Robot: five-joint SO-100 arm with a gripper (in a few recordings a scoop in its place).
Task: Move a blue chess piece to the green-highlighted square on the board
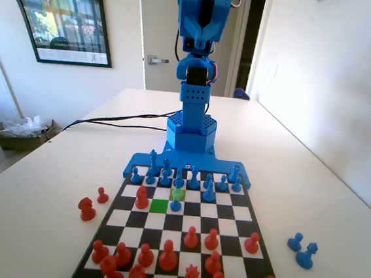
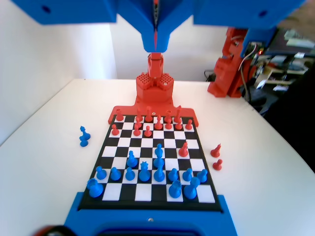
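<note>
The board (image 1: 247, 232) lies in front of the blue arm. One bright green-highlighted square (image 1: 159, 205) sits in the third row out from the arm, with a paler yellow-green square (image 1: 177, 194) diagonally behind it. A blue chess piece (image 1: 176, 205), a small pawn, stands ahead of the other blue pieces, just right of the green square; in the wrist view this pawn (image 2: 158, 149) is near the board's middle. My gripper (image 1: 200, 32) is raised high over the arm's base, far above the pieces. In the wrist view the gripper (image 2: 156, 48) is shut, its jaws together with nothing between them.
Blue back-rank pieces and pawns (image 1: 195, 178) crowd the rows nearest the arm, red pieces (image 1: 167, 259) the opposite end. Two red pieces (image 1: 87, 208) stand off the board at left in the fixed view, two blue ones (image 1: 301, 250) at right. A black cable (image 1: 112, 120) crosses the table.
</note>
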